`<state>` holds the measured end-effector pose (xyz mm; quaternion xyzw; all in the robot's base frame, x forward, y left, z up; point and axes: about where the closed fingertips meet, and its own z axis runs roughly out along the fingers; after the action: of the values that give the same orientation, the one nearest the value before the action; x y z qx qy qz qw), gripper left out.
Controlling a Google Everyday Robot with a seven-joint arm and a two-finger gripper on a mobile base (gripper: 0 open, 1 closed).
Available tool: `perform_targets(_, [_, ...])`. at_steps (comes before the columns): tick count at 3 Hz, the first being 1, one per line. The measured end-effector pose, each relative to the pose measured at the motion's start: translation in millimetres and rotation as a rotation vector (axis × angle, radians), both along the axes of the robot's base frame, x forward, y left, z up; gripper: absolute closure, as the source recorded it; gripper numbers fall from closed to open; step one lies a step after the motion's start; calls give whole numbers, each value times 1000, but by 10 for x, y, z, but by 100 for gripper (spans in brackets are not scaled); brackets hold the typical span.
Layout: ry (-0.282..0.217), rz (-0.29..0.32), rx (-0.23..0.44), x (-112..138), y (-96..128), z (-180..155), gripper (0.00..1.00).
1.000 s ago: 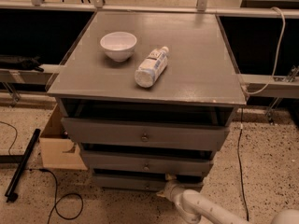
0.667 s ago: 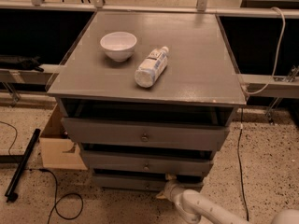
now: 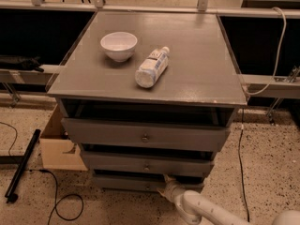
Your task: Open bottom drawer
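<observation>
Bottom drawer (image 3: 122, 183) is found in the camera view as the lowest and narrowest of three grey fronts in the bench (image 3: 197, 64). It lies just above the speckled floor, below the middle drawer (image 3: 117, 162) and the top drawer (image 3: 103, 131). It is judged to be painted wood: stiff, not fragile, fairly light, and likely to slide with some friction, so a straight, level pull is called for. The small round knob (image 3: 148, 187) at its centre is judged the place to be taken hold of; its smooth metal may slip if held loosely.

The gripper (image 3: 166, 187) is set against the right part of this front, just beside the knob, at the end of the pale arm (image 3: 201, 209) that enters from the lower right. It is not yet closed on anything, and contact with the knob cannot be confirmed. The drawer's lower edge is lost in shadow, its inside is hidden, and the arm is cut off by the picture's edge. On the bench top a white bowl (image 3: 119, 45) and a lying bottle (image 3: 152, 67) are seen, well apart from the gripper.
</observation>
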<state>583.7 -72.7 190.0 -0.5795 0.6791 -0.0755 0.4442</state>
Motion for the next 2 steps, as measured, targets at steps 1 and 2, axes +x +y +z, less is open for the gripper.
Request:
perform_targets(1, [7,-9,-6,135,15,17,62])
perform_targets(2, [10,-22,-19,217,-9,25,64])
